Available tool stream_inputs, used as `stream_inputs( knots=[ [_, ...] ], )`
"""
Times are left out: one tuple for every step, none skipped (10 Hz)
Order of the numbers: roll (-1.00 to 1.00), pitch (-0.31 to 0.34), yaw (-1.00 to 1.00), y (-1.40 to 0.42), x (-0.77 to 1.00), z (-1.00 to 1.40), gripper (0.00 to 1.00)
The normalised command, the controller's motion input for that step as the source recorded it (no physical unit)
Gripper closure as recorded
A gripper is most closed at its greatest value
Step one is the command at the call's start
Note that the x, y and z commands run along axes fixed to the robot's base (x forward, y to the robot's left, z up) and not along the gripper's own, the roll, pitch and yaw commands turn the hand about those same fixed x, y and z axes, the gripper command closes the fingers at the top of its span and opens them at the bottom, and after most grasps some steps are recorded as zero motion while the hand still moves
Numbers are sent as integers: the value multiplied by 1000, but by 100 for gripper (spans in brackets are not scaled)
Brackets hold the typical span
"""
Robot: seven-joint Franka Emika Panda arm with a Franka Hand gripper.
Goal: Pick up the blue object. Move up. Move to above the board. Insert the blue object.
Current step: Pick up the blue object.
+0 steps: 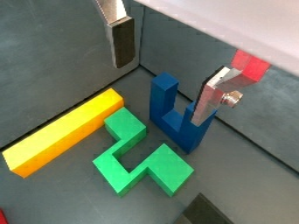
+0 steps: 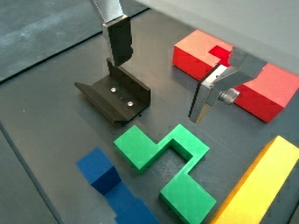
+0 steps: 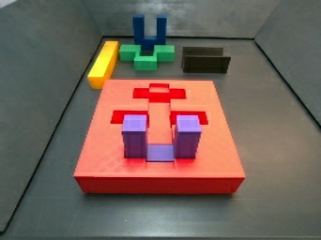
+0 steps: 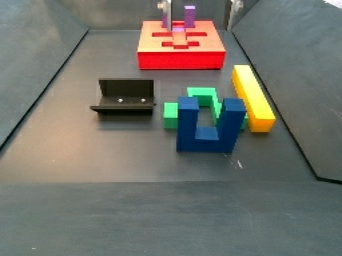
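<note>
Pincer [image 1: 163,74] hangs above the floor with its silver fingers [image 1: 121,39] spread apart, nothing between them; also seen from the opposite wrist camera [image 2: 163,70].

Blue object [image 4: 210,126] stands upright on the floor, prongs up, close to the green block [image 4: 198,103] and just beside the yellow bar [image 4: 253,96]. In a wrist view it sits below the pincer, near one finger [image 1: 172,109].

Board [image 3: 160,141] lies flat on the floor, well apart from the blue object. Its recesses hold one piece: the purple U-shaped block [image 3: 154,136], prongs up, at one end. A cross-shaped recess [image 3: 158,93] at the other end shows only red inside.

Fixture [image 4: 126,99] stands beside the green block, two small screws on its face. No readable writing or labels anywhere.
</note>
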Motion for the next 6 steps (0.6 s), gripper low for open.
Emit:
stream_inputs(
  knots=[
    [6,0,0,0,0,-54,0],
    [41,13,0,0,80,-51,0],
    [0,80,-14,94,411,-14,0],
    [0,57,-9,114,446,-20,0],
    [0,51,-9,134,611,-54,0],
    [-4,84,-49,423,809,-49,0]
  ],
)
